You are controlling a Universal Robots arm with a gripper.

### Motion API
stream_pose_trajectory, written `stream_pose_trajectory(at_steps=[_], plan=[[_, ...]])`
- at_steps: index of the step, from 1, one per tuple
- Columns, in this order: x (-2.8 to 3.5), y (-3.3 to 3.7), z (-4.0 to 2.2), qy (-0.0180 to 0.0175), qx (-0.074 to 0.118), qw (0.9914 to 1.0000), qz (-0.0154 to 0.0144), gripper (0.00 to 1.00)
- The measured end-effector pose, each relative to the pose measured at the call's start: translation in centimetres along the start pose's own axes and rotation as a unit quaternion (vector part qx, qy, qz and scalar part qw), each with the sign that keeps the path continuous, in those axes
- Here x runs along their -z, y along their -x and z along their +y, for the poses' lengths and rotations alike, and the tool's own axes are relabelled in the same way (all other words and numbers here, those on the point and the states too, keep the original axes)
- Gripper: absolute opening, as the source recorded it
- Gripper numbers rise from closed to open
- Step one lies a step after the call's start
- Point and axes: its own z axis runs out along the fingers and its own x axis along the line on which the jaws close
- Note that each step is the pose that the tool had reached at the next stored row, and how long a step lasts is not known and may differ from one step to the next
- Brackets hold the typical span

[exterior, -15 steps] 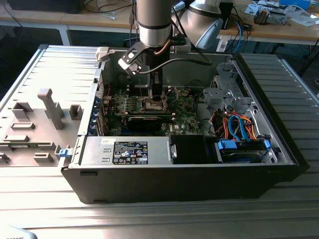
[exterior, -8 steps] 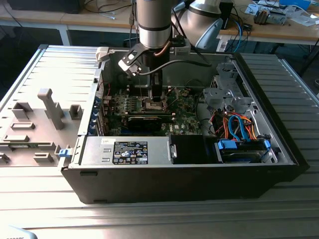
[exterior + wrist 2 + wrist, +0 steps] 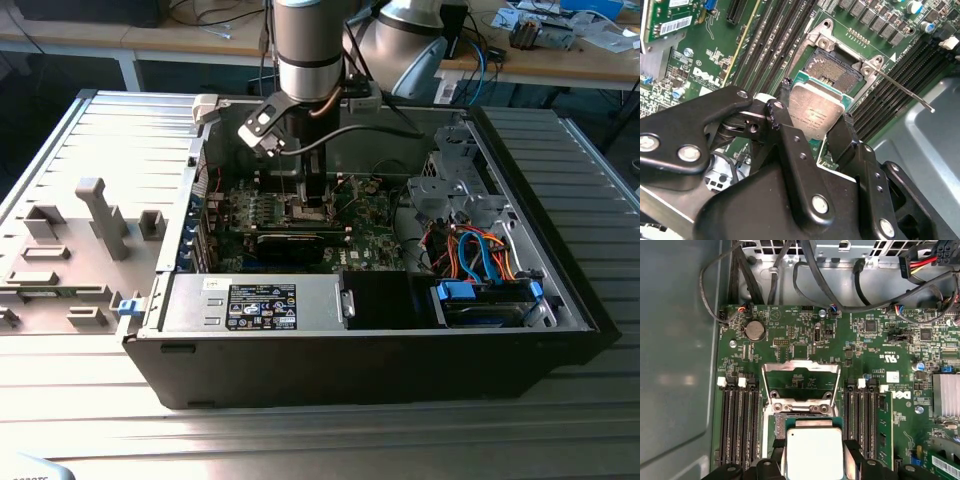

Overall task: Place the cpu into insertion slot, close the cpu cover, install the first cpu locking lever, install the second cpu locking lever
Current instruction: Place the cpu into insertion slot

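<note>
In both wrist views my gripper [image 3: 812, 120] [image 3: 814, 446] is shut on the cpu [image 3: 816, 111] [image 3: 814, 454], a flat square chip with a dull silver top. One black finger [image 3: 776, 114] presses each of two opposite edges. The chip hangs just over the insertion slot [image 3: 834, 72], whose dark pin field shows past the chip's far edge. I cannot tell whether chip and slot touch. The cpu cover [image 3: 801, 371], a silvery frame, stands swung open beyond the socket. A thin locking lever [image 3: 905, 92] sticks out sideways, released. In the exterior view the gripper [image 3: 312, 198] reaches down into the open computer case.
Black memory slots [image 3: 739, 425] flank the socket on both sides. A long black card [image 3: 290, 243], the power supply [image 3: 255, 303] and a drive cage with orange and blue cables [image 3: 470, 250] crowd the case. Grey fixture blocks [image 3: 100, 215] lie on the table at the exterior view's left.
</note>
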Motion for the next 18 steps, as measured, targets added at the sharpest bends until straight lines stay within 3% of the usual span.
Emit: stream_pose_trajectory(at_steps=[11, 13, 16, 17, 18], plan=[[-1.24, -0.60, -0.44, 0.0000, 0.000, 1.00000, 0.0000, 0.54], [-1.63, -1.06, -0.49, 0.0000, 0.000, 1.00000, 0.0000, 0.54], [-2.18, -1.08, -0.77, -0.0001, -0.004, 0.99999, -0.0017, 0.54], [-2.59, -1.08, -0.82, -0.0002, -0.017, 0.99985, -0.0041, 0.54], [-3.24, -1.08, -0.87, -0.0002, -0.017, 0.99985, -0.0041, 0.54]])
